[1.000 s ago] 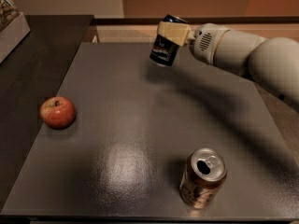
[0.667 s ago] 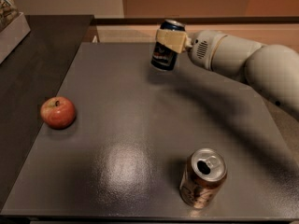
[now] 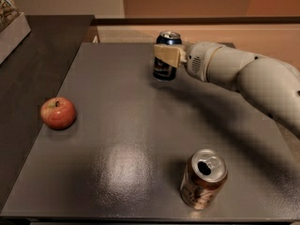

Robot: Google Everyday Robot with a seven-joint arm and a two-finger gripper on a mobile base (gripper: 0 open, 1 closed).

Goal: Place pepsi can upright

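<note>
**A:** Three things on the bench [image 3: 122, 125]: the pepsi can [image 3: 164, 73], an apple [image 3: 58, 113] and a brown can [image 3: 203, 178]. Where is ours?

**B:** The pepsi can is at the far middle of the bench. It stands upright with its silver top facing up. The end effector [image 3: 167, 56] is pinching it, tan fingers [image 3: 168, 53] pressed against its upper wall from the right. Its base looks level with the bench, but I cannot tell whether it truly touches.

**A:** How will it handle?

**B:** I would judge it light, thin-walled and smooth. A hard squeeze would dent it and a loose one would let it slip. The base is narrow, so a nudge on release could tip it. The side wall is the place to hold it, as here, not the rims.

**A:** Anything in the way?

**B:** Little. The apple lies near the left edge, well apart. The brown can stands opened near the front, also well apart. The arm [image 3: 243, 74] reaches in from the right, above bare bench. A pale box [image 3: 11, 29] sits on the dark counter at far left.
</note>
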